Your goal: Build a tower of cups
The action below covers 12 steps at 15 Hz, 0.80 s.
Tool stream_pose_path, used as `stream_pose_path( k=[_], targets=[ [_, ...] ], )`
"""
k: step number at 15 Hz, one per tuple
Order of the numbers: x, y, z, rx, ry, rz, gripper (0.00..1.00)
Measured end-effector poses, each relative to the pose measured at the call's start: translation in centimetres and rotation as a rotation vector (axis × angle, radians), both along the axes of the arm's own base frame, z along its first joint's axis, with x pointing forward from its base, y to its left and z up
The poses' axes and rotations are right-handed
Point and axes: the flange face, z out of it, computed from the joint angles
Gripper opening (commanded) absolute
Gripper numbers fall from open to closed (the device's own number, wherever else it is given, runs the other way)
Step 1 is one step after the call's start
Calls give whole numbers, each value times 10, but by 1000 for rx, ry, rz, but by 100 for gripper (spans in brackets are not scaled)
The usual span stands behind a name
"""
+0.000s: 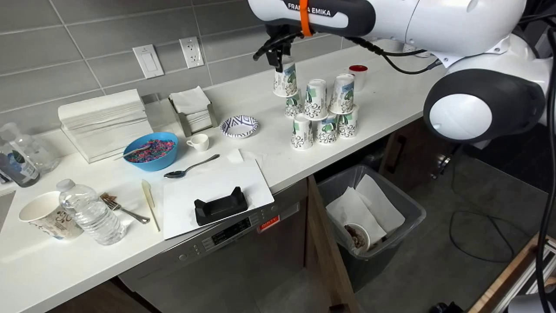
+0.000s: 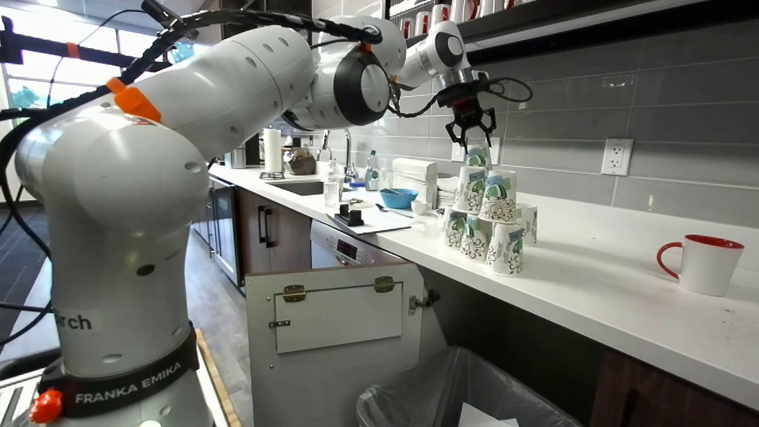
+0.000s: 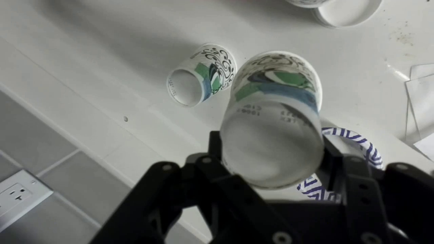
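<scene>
Glossy grey wall tile [image 2: 569,130] and a smooth white countertop [image 2: 593,261] in an exterior view. On the countertop: an unfinished tower [image 2: 498,198] of tapered white paper cups, mouths down, green-and-blue logos above dark scrollwork. Count: base row of three cups [image 2: 476,239], upper pair [image 2: 471,191] resting on it. Black two-fingered gripper [image 2: 477,146] carries a sixth white paper cup [image 2: 478,158], same print, also mouth down; from this angle it lines up over the upper pair.

In an exterior view that line-up fails: the held cup hangs toward the wall side of the tower, overlapping in sight a loose white paper cup [image 1: 294,105] that stands inverted on the countertop. Nothing caps the upper pair. Farther along, a shallow white dish with blue zigzag banding [image 1: 239,129] and a smooth, round blue bowl [image 1: 164,162].

Wrist view: jaws pinch the held cup from opposite sides, near its closed end; flat base with faint lettering faces the camera, paper wall flaring to the rim. Partly cropped cups [image 3: 349,12] at the top right, probably the tower's, lie well apart from the grip.

Progress, judged: two tiers built. If a three-two-one pyramid is meant, only the held cup is left to seat, across the upper pair; the loose one would be spare.
</scene>
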Motion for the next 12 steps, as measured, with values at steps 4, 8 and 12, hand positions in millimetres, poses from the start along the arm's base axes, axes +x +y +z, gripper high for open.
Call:
stream_pose_path(
  k=[4, 8, 12],
  targets=[
    [-18, 3, 45, -30, -40, -22, 40],
    [-36, 3, 81, -70, -66, -59, 40],
    [-47, -9, 102, -89, -64, -112, 40]
  ],
)
